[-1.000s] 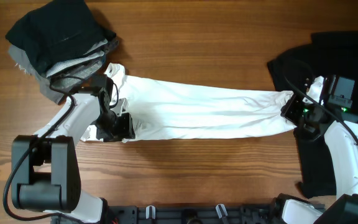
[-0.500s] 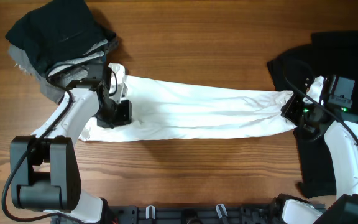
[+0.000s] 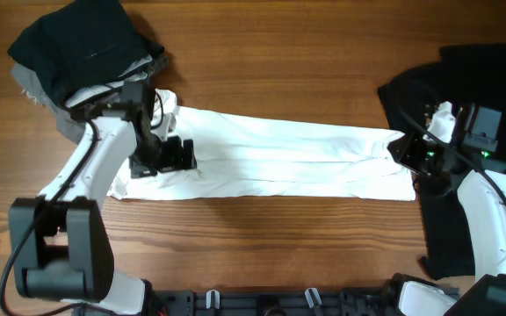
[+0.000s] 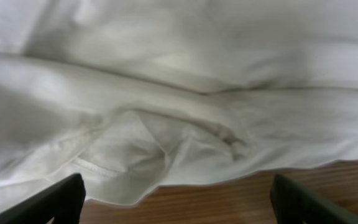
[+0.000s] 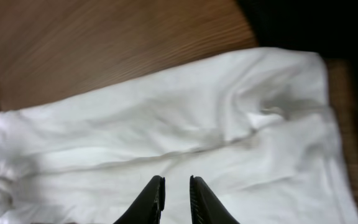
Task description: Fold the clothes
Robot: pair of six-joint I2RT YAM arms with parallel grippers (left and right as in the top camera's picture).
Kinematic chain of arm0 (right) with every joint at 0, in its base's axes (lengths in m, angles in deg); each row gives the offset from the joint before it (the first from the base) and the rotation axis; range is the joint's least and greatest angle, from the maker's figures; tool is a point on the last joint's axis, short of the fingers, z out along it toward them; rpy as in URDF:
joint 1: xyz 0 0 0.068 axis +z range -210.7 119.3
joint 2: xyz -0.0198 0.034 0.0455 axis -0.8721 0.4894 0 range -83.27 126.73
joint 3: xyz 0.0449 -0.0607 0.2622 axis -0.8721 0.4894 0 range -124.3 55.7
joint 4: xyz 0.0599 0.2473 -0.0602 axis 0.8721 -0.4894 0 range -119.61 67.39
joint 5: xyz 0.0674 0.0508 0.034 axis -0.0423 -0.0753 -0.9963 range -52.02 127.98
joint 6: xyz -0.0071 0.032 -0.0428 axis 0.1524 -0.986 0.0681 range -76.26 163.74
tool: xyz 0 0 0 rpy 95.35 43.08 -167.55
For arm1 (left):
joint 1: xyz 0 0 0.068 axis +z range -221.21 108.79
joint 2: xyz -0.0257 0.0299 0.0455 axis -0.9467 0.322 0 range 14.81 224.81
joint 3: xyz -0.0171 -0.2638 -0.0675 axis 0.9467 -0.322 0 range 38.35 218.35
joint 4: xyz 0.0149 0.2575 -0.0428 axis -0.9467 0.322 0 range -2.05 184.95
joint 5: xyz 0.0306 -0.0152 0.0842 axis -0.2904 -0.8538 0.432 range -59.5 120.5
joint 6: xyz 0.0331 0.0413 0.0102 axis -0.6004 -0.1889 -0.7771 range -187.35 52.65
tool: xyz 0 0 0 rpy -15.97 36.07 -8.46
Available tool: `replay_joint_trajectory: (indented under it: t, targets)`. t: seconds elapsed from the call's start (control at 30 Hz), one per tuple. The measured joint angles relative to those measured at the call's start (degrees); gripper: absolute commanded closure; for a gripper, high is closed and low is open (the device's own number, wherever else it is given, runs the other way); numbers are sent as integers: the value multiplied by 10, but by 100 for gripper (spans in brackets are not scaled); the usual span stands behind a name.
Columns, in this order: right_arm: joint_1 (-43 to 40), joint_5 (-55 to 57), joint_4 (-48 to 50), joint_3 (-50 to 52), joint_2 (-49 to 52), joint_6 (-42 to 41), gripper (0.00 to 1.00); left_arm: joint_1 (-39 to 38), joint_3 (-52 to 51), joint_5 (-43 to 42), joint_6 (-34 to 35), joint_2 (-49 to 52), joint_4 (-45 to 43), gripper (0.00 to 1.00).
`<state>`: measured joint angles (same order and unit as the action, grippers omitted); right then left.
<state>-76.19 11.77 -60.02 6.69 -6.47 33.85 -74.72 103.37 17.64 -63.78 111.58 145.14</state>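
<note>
White T-shirt [image 3: 288, 162] is laid out as one long band across the middle of the table [image 3: 279, 254], reaching toward the left and right edges, presumably stretched flat so it can be folded over. Left gripper [image 3: 178, 155] sits over its left end with the claw spread wide, gripping nothing. Right gripper [image 3: 404, 151] hovers at the right end, claw narrow with a slim gap, nothing pinched (as far as I can tell). Folded black and grey pile [image 3: 77, 48] sits in the far-left corner, black shirt [image 3: 411, 92] waits by the right edge. No brand, label or writing readable anywhere.
</note>
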Motion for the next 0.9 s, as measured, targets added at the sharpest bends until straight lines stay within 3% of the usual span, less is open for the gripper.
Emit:
replay_joint_trajectory:
  t: [0.1, 0.17, 0.27, 0.33, 0.43, 0.57, 0.63, 0.7, 0.8, 0.9]
  targets:
    - [53, -21, 2, -5, 0, 8, 85, 8, 74, 3, -1, -35, 34, 0]
    - [89, -14, 2, -5, 0, -11, 67, 16, 109, 5, -1, -52, 50, 0]
    - [61, 7, 1, -6, 0, -45, 27, 35, 120, 5, -1, -62, 78, 0]
    - [8, 16, -4, -6, 0, -49, 15, 47, 120, 6, -1, -62, 91, 0]
    - [-56, 27, -12, -10, 25, -45, 12, 63, 120, 7, -1, -63, 94, 0]
    - [-67, 31, -3, -11, 124, -35, 12, 66, 120, 7, -1, -68, 90, 0]
    - [-67, 33, 13, -11, 189, -34, 18, 66, 120, 7, -1, -73, 90, 0]
    - [-68, 33, 16, -24, 207, -31, 31, 66, 120, 7, -1, -74, 90, 0]
    - [-69, 33, 38, -31, 225, -28, 71, 66, 120, 7, -1, -74, 90, 0]
    - [-70, 16, 56, -30, 241, -12, 96, 66, 120, 7, -1, -74, 88, 0]
